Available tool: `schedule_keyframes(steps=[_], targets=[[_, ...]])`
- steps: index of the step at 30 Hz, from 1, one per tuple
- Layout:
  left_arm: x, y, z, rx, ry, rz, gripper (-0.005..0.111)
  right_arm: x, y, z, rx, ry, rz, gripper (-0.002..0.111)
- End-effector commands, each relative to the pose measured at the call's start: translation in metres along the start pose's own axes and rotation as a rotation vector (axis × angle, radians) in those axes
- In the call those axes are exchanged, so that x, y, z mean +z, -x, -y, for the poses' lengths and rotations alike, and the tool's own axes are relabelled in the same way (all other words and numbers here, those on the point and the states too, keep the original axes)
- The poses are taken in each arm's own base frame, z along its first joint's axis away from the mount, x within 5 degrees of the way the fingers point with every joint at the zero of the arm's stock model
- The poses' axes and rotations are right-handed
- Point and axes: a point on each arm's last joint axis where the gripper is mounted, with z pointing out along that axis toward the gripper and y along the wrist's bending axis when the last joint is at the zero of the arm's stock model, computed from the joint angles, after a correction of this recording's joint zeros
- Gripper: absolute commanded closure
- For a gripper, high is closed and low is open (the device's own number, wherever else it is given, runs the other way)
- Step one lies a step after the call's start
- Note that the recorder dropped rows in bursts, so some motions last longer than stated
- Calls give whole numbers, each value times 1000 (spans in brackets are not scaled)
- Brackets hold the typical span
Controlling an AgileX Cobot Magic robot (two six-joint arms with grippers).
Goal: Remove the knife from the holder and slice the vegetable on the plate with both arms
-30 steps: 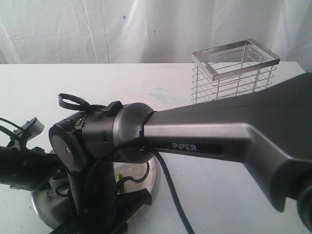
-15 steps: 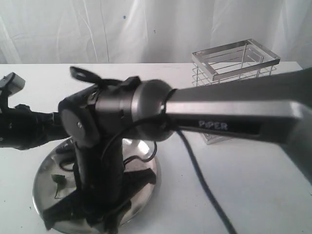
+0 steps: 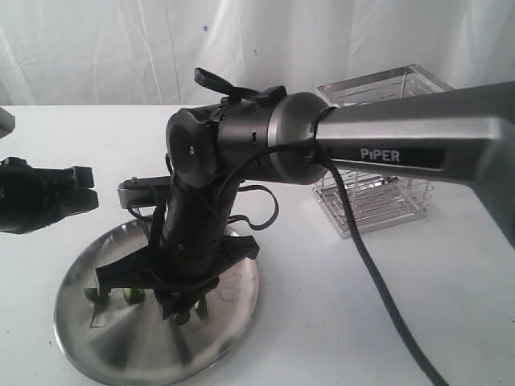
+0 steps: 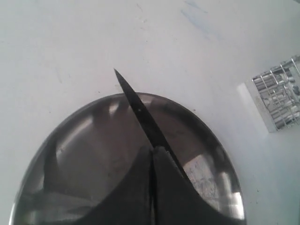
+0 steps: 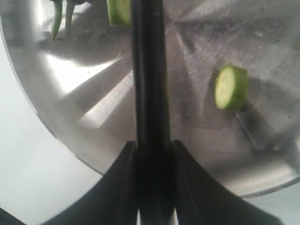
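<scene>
Knife (image 4: pixel 139 110) tip seen only from the left wrist.
Left gripper (image 4: pixel 153 150) closed; right gripper (image 5: pixel 151 140) clamps a black bar (image 5: pixel 149 70); arm (image 3: pixel 418 141) reads "PiPER".

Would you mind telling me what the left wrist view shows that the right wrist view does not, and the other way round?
Only the left wrist view shows the slim knife's dark pointed blade, its tip showing past the rim of the round stainless steel plate, and the shiny steel wire holder. Only the right wrist view shows green vegetable slices with pale insides and a black bar, seemingly the knife's handle, gripped between the right arm's jaws. Both show that plate and the white table.
</scene>
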Motion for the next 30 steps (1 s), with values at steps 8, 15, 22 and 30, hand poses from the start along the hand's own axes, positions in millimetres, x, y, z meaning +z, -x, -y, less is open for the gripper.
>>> schedule_keyframes(steps=[8, 15, 22, 30], targets=[[-25, 10, 13, 43, -6, 105, 107, -26, 2, 24, 20, -91, -20, 70], [-58, 37, 35, 102, -34, 278, 107, -155, 10, 40, -92, -124, 363, 91], [-99, 59, 29, 172, 213, 549, 107, -287, -25, 148, 202, -355, 755, 108], [-123, 10, 3, 326, 432, 540, 107, -327, -137, 237, 491, -619, 859, 108]])
